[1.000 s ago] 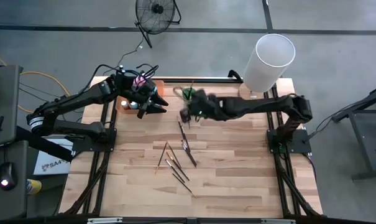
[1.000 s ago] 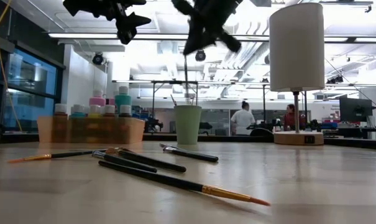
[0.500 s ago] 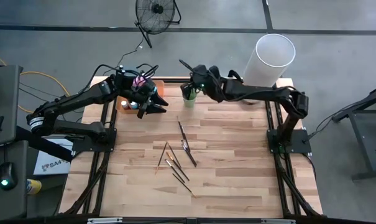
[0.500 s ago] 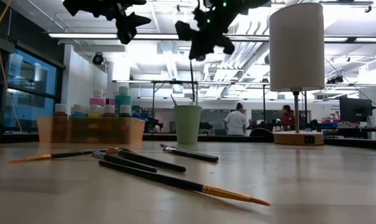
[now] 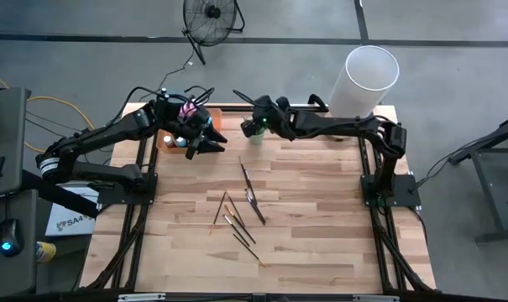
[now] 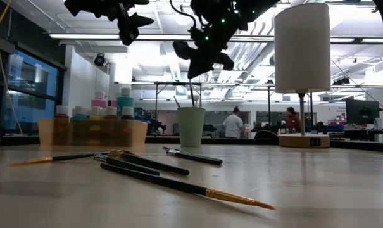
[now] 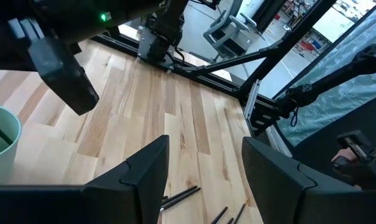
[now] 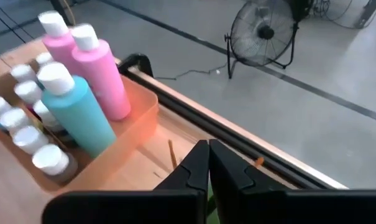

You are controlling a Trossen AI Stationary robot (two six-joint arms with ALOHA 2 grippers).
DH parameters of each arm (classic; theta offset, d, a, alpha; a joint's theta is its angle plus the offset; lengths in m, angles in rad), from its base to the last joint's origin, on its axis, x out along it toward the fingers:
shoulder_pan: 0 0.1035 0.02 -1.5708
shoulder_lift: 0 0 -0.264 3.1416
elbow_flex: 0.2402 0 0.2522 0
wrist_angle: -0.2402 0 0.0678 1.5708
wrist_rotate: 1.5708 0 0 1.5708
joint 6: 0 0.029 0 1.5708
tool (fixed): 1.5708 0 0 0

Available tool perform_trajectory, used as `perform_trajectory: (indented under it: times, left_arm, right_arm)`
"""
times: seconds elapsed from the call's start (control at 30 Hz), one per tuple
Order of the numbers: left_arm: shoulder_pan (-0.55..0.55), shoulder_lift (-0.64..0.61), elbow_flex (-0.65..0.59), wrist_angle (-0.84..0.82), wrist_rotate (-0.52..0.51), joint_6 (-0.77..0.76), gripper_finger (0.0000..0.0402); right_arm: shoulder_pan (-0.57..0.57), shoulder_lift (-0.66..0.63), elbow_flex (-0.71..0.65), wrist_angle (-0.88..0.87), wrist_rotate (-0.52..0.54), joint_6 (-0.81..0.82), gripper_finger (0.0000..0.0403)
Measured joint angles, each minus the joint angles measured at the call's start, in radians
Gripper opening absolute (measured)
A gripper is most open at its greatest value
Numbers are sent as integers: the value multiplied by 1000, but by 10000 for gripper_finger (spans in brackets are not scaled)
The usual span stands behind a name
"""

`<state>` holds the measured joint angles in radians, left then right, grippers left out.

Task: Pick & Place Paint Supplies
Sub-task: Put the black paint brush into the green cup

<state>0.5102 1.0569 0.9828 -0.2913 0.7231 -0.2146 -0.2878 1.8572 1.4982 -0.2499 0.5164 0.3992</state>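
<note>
I see my right gripper (image 5: 251, 125) clenched on a brush (image 6: 191, 92) above the green cup (image 5: 254, 132), twelve o'clock of the loose brushes (image 5: 239, 214), left gripper (image 5: 207, 141) released, empty.

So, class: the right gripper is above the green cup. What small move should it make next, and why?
Probably open the right gripper: it is shut on a brush that hangs upright, reaching down to the cup, so letting go should drop it in. The left gripper hovers open over the tray.
</note>
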Motion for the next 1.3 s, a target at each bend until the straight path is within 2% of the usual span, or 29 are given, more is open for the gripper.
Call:
perform_trajectory:
  times: [0.13, 0.3, 0.4, 0.5, 0.63, 0.83, 1.03, 1.3]
  left_arm:
    - [0, 0, 0, 0, 0, 0, 200]
    - [0, 0, 0, 1, -1, 0, 200]
    - [0, 0, 0, 1, -2, 0, 200]
    - [0, 0, 0, 1, -3, 0, 200]
    - [0, 0, 0, 1, -3, 0, 200]
    - [0, 0, 0, 1, -3, 0, 200]
    - [0, 0, 0, 1, -4, 23, 200]
    - [0, 0, 0, 1, -5, 30, 200]
  right_arm:
    - [-2, 0, 0, -37, -22, 35, 33]
    - [-2, -4, 0, -64, -52, 99, 98]
    - [-2, -35, 0, -88, -128, 141, 132]
    - [-1, -79, 1, -143, -205, 228, 149]
    - [33, -95, 1, -201, -309, 253, 149]
    - [151, -95, 1, -311, -447, 234, 138]
    - [262, -86, 1, -376, -443, 234, 137]
    - [342, -79, 1, -394, -416, 367, 131]
